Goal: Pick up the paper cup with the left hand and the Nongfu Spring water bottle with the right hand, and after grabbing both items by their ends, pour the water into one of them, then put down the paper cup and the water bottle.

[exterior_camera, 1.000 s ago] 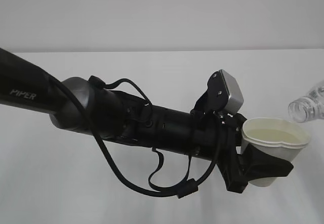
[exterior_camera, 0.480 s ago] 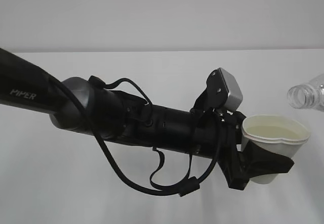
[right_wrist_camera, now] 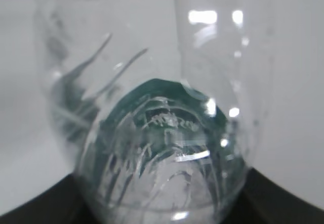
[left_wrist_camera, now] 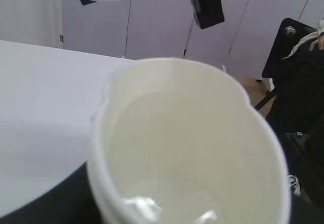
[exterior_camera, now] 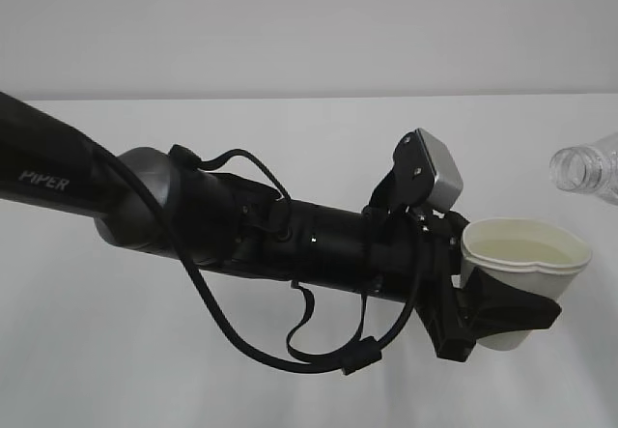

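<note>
My left gripper (exterior_camera: 510, 314) is shut on the off-white paper cup (exterior_camera: 502, 275), which it holds upright above the white table at the right. Water (exterior_camera: 526, 251) lies in the cup. In the left wrist view the cup (left_wrist_camera: 187, 148) fills the frame, its rim pressed slightly out of round. The Nongfu Spring water bottle (exterior_camera: 589, 169) shows only its clear open neck at the right edge, up and to the right of the cup's rim and not touching it. My right gripper (right_wrist_camera: 162, 211) is shut on the bottle's base (right_wrist_camera: 162, 133); the green label shows through it.
The thick black left arm marked PIPER (exterior_camera: 241, 225), with its loose cables, crosses the white table (exterior_camera: 290, 128) from the left. A grey wall stands behind. In the left wrist view, pale cabinets and a dark chair (left_wrist_camera: 298, 107) lie beyond the table.
The bottle's neck has lifted up and away from the cup's rim and tipped back toward level. The cup has stayed in the left gripper, almost still.
</note>
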### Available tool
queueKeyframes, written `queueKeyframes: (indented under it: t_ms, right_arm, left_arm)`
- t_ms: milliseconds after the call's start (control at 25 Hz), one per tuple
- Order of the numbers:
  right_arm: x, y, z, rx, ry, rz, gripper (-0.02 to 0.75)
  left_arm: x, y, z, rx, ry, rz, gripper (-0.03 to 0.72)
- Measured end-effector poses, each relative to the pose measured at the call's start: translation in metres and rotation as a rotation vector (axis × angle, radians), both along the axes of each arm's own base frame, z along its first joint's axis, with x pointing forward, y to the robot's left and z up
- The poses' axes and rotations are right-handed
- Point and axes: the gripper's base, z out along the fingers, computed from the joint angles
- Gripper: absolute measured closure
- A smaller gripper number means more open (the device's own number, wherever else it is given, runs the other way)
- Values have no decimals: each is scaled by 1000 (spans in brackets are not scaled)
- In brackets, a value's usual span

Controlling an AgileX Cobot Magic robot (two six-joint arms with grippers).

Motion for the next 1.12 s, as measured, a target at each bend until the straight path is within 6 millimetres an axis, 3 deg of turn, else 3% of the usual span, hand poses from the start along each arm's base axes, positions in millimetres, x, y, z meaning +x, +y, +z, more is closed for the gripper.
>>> queueKeyframes:
  t_ms: [1120]
  right_arm:
    - [2, -3, -2, 174, -2, -113, 336]
  left_arm:
    - [0, 0, 1, -7, 3, -1, 279]
